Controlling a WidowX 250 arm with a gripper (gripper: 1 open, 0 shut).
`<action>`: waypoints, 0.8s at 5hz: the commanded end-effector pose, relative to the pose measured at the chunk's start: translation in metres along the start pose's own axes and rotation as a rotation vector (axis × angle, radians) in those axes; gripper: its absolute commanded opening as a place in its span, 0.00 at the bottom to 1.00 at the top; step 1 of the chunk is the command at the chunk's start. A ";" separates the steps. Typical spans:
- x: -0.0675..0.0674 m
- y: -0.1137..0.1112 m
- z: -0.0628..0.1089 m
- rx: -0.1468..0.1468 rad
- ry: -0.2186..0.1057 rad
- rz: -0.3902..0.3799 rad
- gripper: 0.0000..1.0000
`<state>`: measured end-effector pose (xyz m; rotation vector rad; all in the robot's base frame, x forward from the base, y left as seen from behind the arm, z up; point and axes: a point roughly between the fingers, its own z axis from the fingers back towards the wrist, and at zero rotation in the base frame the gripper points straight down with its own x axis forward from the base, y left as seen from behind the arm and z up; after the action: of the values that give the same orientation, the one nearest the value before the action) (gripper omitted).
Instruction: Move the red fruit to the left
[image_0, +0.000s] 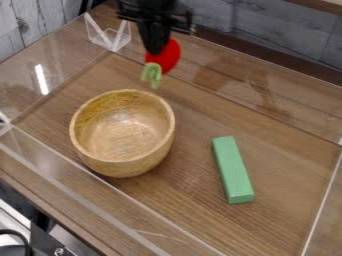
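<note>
The red fruit (163, 53) hangs in the air above the table, behind the far rim of the wooden bowl, with its green stem end (152, 72) pointing down and to the left. My gripper (159, 44) points straight down and is shut on the fruit's upper part. The black arm rises from it out of the top of the view. Part of the fruit is hidden behind the fingers.
A wooden bowl (123, 131) sits left of centre on the table. A long green block (233, 168) lies to its right. Clear plastic walls (40, 75) ring the table, with a clear stand (107, 35) at the back left.
</note>
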<state>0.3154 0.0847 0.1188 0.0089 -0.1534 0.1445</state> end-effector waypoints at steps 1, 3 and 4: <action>0.005 -0.022 0.010 -0.010 -0.053 -0.096 0.00; 0.002 -0.026 -0.003 -0.018 -0.044 -0.147 0.00; 0.002 -0.024 -0.008 -0.018 -0.042 -0.140 0.00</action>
<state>0.3178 0.0578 0.0996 -0.0063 -0.1549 0.0017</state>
